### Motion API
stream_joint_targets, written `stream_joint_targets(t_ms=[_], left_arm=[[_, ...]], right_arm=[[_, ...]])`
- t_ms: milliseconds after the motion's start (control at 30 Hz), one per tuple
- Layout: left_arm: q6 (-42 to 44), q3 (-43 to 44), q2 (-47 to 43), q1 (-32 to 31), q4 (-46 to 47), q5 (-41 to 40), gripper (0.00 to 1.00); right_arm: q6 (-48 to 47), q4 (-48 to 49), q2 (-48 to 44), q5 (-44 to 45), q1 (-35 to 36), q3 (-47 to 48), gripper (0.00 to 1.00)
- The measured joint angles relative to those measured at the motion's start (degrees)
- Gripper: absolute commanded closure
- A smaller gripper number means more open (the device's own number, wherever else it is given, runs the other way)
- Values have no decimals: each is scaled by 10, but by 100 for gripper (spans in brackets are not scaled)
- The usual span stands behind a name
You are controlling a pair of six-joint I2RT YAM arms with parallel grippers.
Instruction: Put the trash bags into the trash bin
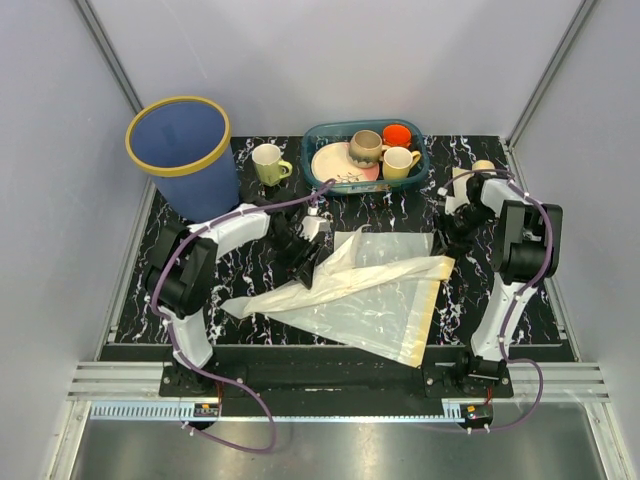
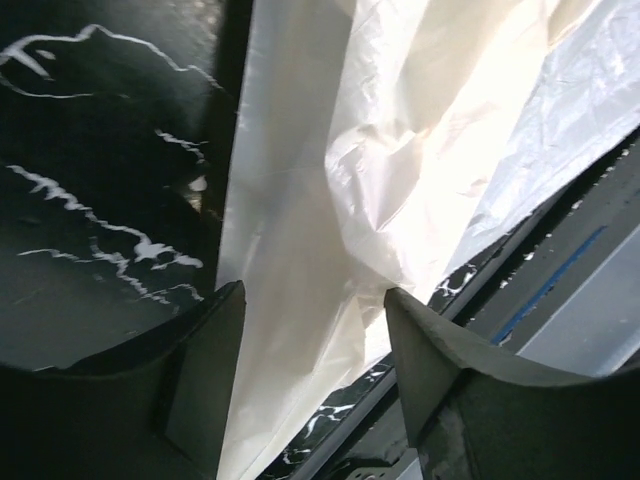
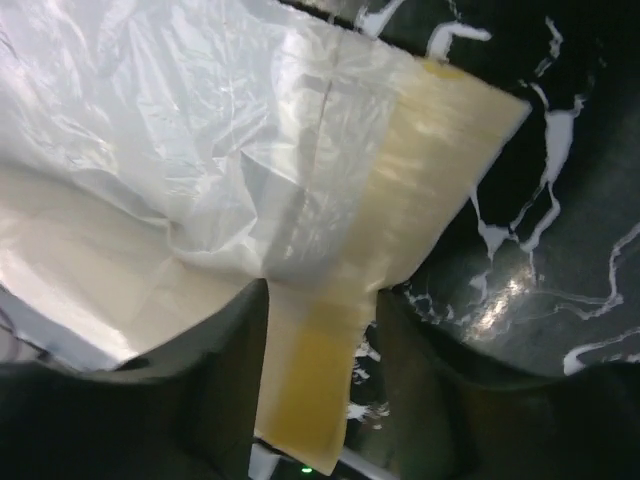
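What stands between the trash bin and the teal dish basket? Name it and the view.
A pale green mug stands between the trash bin and the teal dish basket, seen in the top view.

- I count one trash bin (image 1: 180,150)
- one trash bag (image 1: 370,290) that I can make out
- one basket (image 1: 308,150)
- one plate (image 1: 330,162)
- four mugs (image 1: 268,163) for sure
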Motion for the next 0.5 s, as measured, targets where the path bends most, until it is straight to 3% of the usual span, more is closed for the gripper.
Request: stream_joint_targets(t_ms=[33, 67, 100, 167, 233, 300, 500], left_arm=[[-2, -3, 1, -3, 2, 8, 56], [-4, -6, 1, -5, 3, 16, 62], [-9, -8, 1, -5, 4, 22, 66], [-13, -13, 1, -5, 9, 31, 73], [-17, -21, 0, -5, 18, 31, 91], [-26, -36, -9, -5, 29, 19, 97], [-30, -108, -165, -10, 50, -110, 100]], right_arm=[[-3, -1, 3, -2, 3, 0, 67], [-5, 0, 5, -2, 6, -1, 76], [-8, 3, 7, -1, 8, -3, 98], [-12, 8, 10, 2, 10, -8, 100], [-13, 9, 12, 9, 12, -12, 100], [-14, 12, 10, 12, 12, -16, 100], [-29, 34, -25, 46, 13, -56, 100]])
